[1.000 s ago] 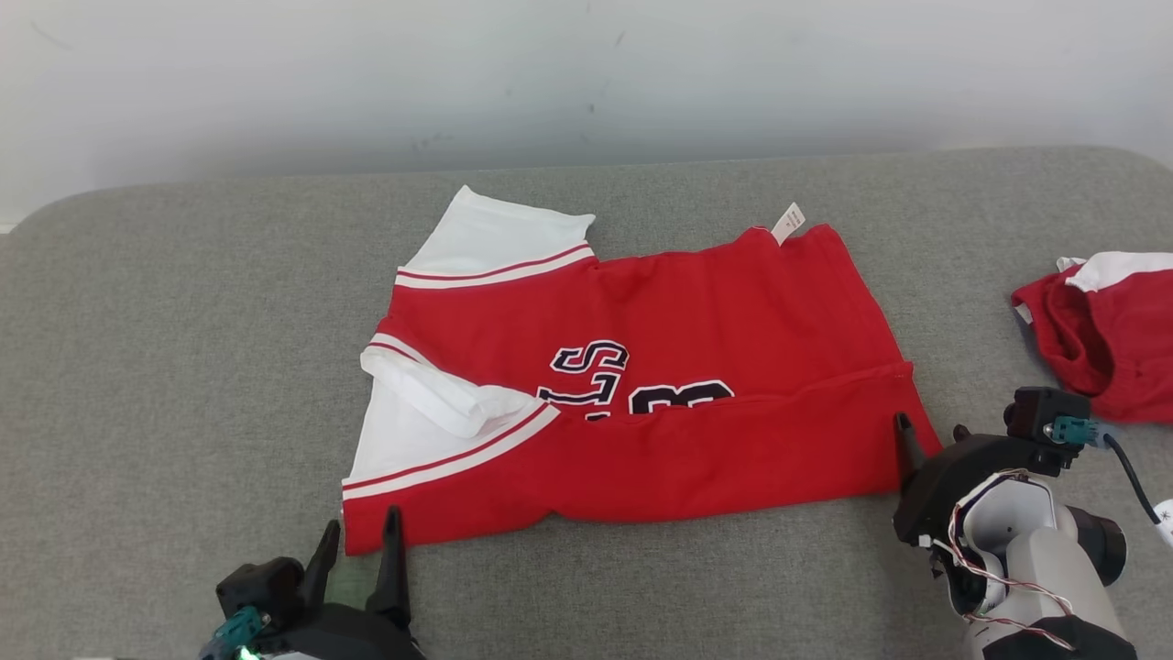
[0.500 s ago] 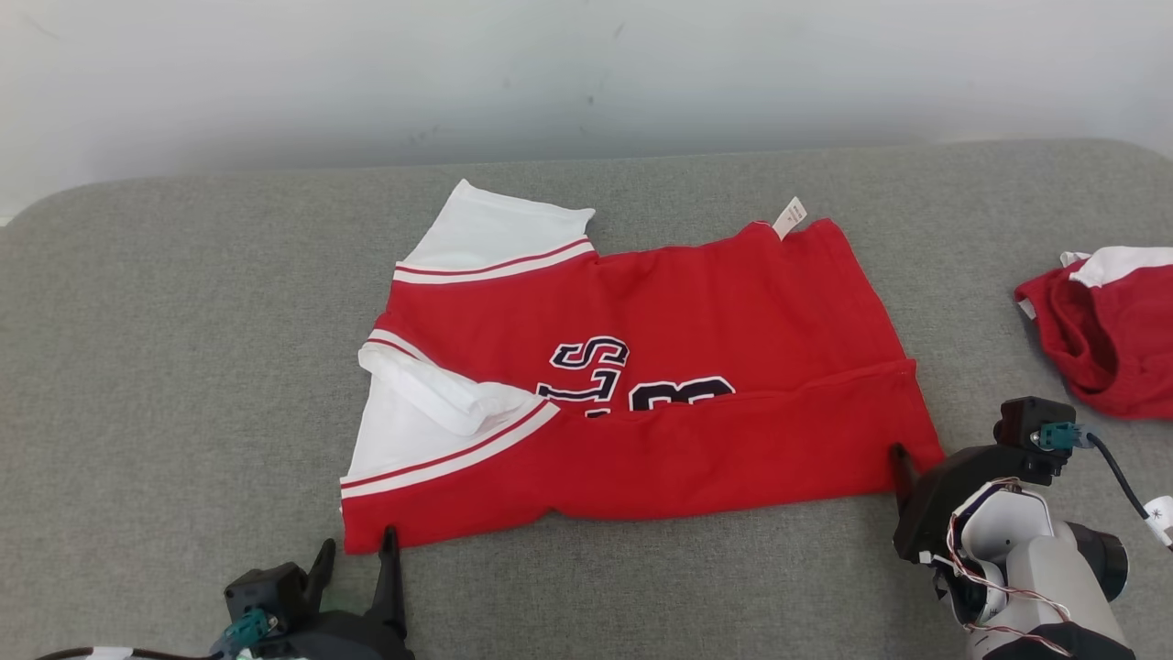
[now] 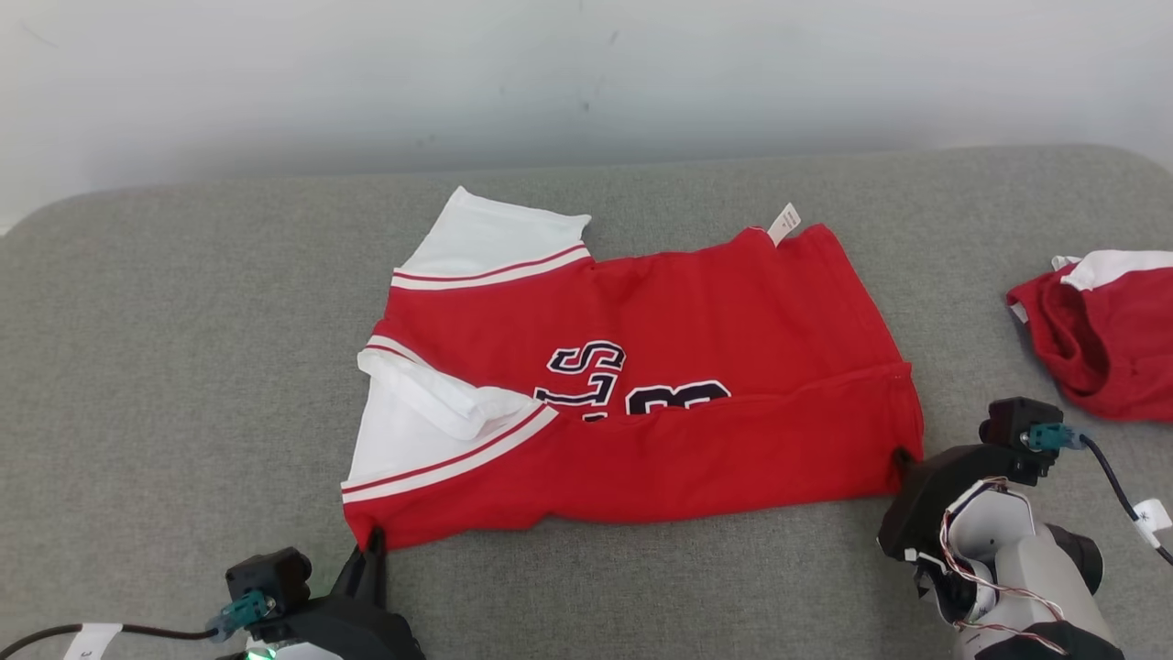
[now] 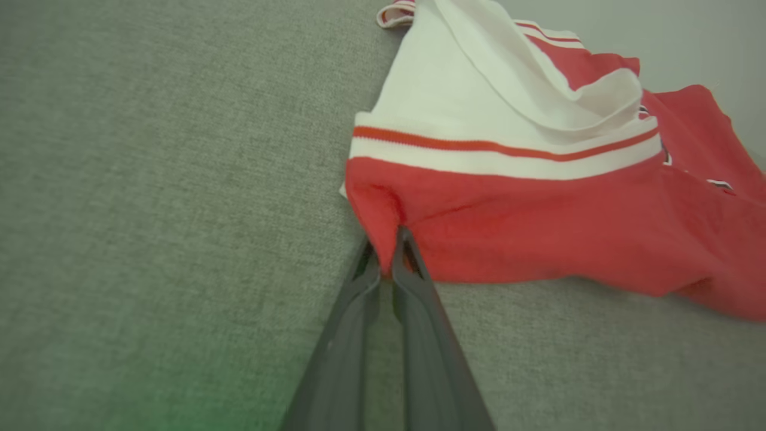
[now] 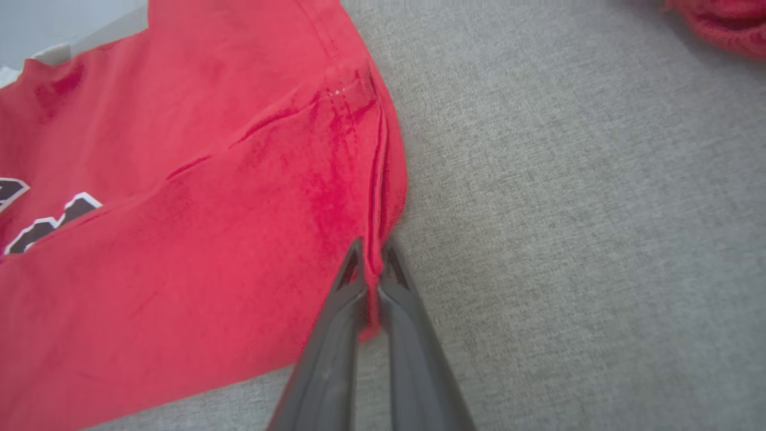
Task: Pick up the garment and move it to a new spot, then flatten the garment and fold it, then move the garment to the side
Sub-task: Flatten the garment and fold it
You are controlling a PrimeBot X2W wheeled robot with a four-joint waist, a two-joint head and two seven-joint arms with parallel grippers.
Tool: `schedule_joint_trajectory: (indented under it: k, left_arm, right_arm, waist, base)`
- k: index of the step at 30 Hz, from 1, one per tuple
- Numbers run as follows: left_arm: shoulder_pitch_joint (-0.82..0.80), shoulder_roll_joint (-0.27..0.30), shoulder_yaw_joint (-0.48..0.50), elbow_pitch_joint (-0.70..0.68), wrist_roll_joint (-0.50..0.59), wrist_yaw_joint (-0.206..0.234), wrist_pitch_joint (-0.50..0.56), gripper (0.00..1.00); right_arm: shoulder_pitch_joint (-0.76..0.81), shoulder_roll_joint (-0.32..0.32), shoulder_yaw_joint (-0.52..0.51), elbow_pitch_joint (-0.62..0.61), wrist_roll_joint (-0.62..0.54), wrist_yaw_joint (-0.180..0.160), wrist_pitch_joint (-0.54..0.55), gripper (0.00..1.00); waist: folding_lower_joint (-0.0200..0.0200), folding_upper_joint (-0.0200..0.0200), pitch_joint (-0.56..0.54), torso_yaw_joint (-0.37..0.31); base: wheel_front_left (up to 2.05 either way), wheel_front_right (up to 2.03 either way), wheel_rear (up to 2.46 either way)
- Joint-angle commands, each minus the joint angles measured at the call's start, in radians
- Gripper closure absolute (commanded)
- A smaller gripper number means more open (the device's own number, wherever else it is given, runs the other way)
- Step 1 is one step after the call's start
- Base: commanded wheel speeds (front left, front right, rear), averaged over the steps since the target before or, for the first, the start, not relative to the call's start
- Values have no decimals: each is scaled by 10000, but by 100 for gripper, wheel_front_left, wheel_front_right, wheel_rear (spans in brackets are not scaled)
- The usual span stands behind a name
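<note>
You have the garment lying flat in the middle of the grey surface. Its long axis runs left to right across the head view. The white sleeves point to your left and the red hem to your right. The near long edge is folded up over the body and covers the lower part of the dark lettering. A small white tag sticks out at the far right corner.

Your left gripper is clamped on the near left corner, the red cloth pinched between its tips just below the white stripe. Your right gripper is clamped on the near right corner, its fingers closed on the hem edge.

A second red and white heap lies at the right edge, apart from the garment but near your right wrist. It narrows the room on that side.

You have wide bare surface to the left, a band along the near edge, and a strip beyond the garment up to the pale wall. The surface's corners are rounded at far left and far right.
</note>
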Motion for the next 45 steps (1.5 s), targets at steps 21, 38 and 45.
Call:
schedule_joint_trajectory:
  k: [21,38,45]
  left_arm:
    - [3664,924,-172,-4102,-292,888,1594,100]
    - [4760,1175,-625,-4648,77,1317,1825,0]
    - [4260,1494,-464,-4598,192,1364,1951,0]
  right_arm:
    - [3582,-6,-364,-3331,1119,2,1470,100]
    - [5418,0,-406,-4577,2170,2,1881,0]
    - [5273,2,-574,-5005,1909,2,1930,0]
  waist:
    - [0,0,-1415,134]
    - [0,0,-1472,180]
    - [0,0,-1438,172]
  base:
    - [0,0,0]
    - [0,0,0]
    - [0,0,0]
